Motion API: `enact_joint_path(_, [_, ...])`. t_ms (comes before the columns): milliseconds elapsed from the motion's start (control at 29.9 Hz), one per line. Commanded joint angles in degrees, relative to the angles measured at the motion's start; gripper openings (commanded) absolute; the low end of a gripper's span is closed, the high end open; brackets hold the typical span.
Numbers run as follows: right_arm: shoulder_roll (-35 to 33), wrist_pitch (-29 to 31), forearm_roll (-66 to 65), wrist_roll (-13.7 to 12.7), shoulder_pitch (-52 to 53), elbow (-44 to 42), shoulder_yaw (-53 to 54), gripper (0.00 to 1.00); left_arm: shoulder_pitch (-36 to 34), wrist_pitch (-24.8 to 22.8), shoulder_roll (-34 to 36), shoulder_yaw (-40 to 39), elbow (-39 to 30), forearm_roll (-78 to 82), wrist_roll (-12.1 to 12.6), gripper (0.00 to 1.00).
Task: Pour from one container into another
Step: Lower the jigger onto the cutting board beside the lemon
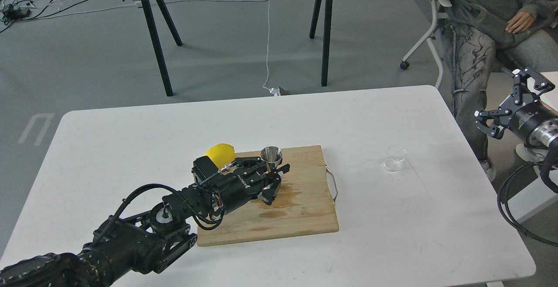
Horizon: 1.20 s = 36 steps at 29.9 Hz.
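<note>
The steel jigger [271, 154] stands upright over the back of the wooden cutting board [305, 217], its mouth facing up. My left gripper [272, 178] is loosening around the jigger's lower half, which is hidden by the fingers. Well to the right of the board, the small clear cup [394, 158] sits on the white table [392, 234] with nothing near it. Beyond the table's right edge, my right gripper [508, 101] hangs open and holds nothing.
A yellow lemon [220, 152] lies at the board's back left corner, just behind my left wrist. A wet stain [283, 199] spreads over the middle of the board. A seated person [488, 25] is at the far right, close to my right arm.
</note>
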Motion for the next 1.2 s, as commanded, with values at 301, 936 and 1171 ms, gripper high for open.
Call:
enact_joint_path(301, [0.0, 0.0, 0.0, 0.0, -0.2, 0.0, 0.0, 1.00, 0.0, 0.0, 0.0, 0.0, 0.0, -0.1, 0.0, 0.36])
enact_joint_path(936, [-0.1, 0.0, 0.0, 0.0, -0.6, 0.0, 0.1, 1.00, 1.5, 0.0, 0.0, 0.1, 0.0, 0.0, 0.0, 0.54])
enact_joint_path(1171, [-0.2, 0.0, 0.0, 0.0, -0.6, 0.0, 0.2, 1.00, 1.4, 0.0, 0.0, 0.2, -0.4, 0.0, 0.0, 0.87])
